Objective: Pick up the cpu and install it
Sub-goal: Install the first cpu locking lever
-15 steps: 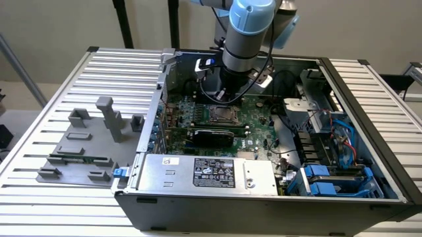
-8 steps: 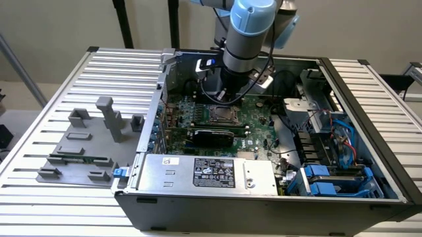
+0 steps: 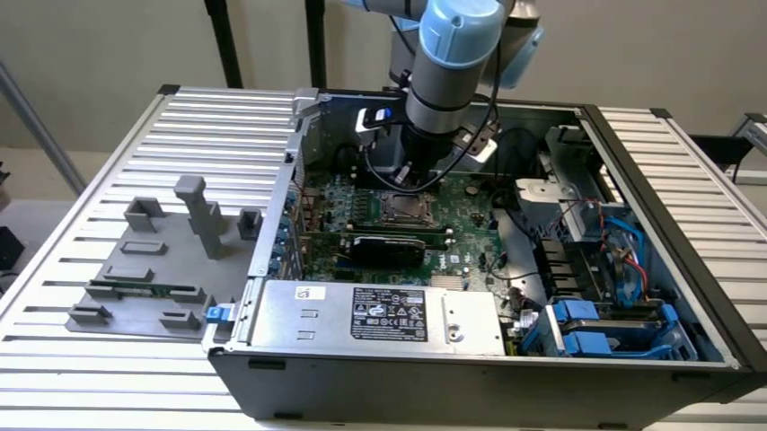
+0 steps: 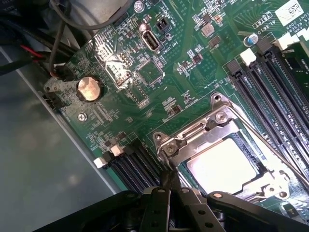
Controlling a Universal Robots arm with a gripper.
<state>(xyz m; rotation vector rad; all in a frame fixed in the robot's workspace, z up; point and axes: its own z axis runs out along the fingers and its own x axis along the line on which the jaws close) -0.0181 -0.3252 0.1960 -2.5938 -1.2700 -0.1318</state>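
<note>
The gripper (image 4: 170, 186) is seen low over the green motherboard (image 4: 183, 63), its two thin black fingers (image 4: 166, 181) pressed together into a single narrow tip with no gap between them and nothing held. The tip is set at the corner of the metal socket frame (image 4: 212, 130), just touching or nearly touching its edge; which of the two cannot be told. The cpu (image 4: 222, 164) is found just beyond the fingertips, lying flat inside the socket, its pale silvery top framed by the metal bracket on all visible sides. Banks of black memory slots (image 4: 270, 96) are seen on the far side of the socket from the fingers, and a second bank (image 4: 130, 164) lies close beside the fingertips. A round coin battery (image 4: 90, 89) is located well away from the tip, near the board's edge. In the exterior view, the grey-and-blue arm (image 3: 450, 63) is lowered into the open computer case (image 3: 504, 350), with the gripper (image 3: 414, 184) ending directly above the socket and the cpu (image 3: 400, 207) at the board's middle. A grey parts fixture (image 3: 156, 269) is laid on the slatted table (image 3: 72, 359) at the exterior view's left, well apart from the fingers.
</note>
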